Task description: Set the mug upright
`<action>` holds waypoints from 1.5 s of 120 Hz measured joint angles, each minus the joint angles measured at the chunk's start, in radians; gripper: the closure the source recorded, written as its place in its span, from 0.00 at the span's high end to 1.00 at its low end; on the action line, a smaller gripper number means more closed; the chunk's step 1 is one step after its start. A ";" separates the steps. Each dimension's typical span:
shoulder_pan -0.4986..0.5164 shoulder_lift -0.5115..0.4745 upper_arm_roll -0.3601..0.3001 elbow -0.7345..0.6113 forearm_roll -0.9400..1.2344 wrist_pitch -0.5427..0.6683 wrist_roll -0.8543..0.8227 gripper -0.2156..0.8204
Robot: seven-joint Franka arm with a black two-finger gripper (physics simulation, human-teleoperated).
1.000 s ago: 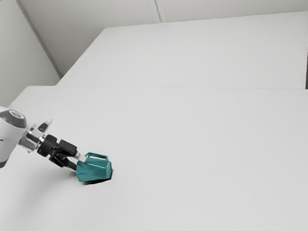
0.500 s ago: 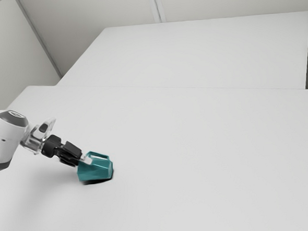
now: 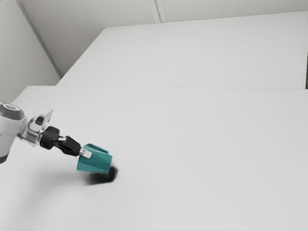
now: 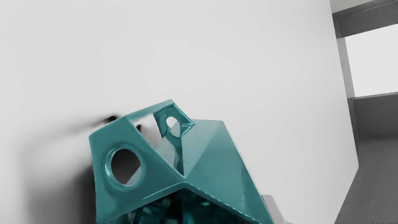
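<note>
The glossy teal, faceted mug (image 3: 95,162), with an angular handle, hung tipped on its side just above the white tabletop (image 3: 198,154), handle facing away from it, base dipping lower than the mouth.

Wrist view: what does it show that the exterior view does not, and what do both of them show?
Wrist view: the dark hollow inside the teal mug, and two round holes in its angular teal surface.

Exterior view: the white arm and the black gripper reaching to the mug from the view's left.

Both: the mug's outer side, its handle with an opening, and the pale table with a dark shadow on it.
</note>
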 joint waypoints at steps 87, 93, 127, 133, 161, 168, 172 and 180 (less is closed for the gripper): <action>-0.035 -0.128 -0.367 0.118 0.781 0.331 -0.370 0.03; -0.041 -0.124 -0.375 0.098 0.801 0.364 -0.405 0.03; -0.043 -0.097 -0.407 0.058 0.857 0.491 -0.564 0.03; -0.043 -0.083 -0.409 0.058 0.866 0.498 -0.586 0.03; -0.039 -0.046 -0.417 0.058 0.880 0.481 -0.663 0.03; -0.038 -0.034 -0.422 0.058 0.880 0.476 -0.677 0.03; -0.036 -0.028 -0.425 0.059 0.880 0.473 -0.685 0.03; -0.027 -0.022 -0.438 0.060 0.881 0.470 -0.699 0.03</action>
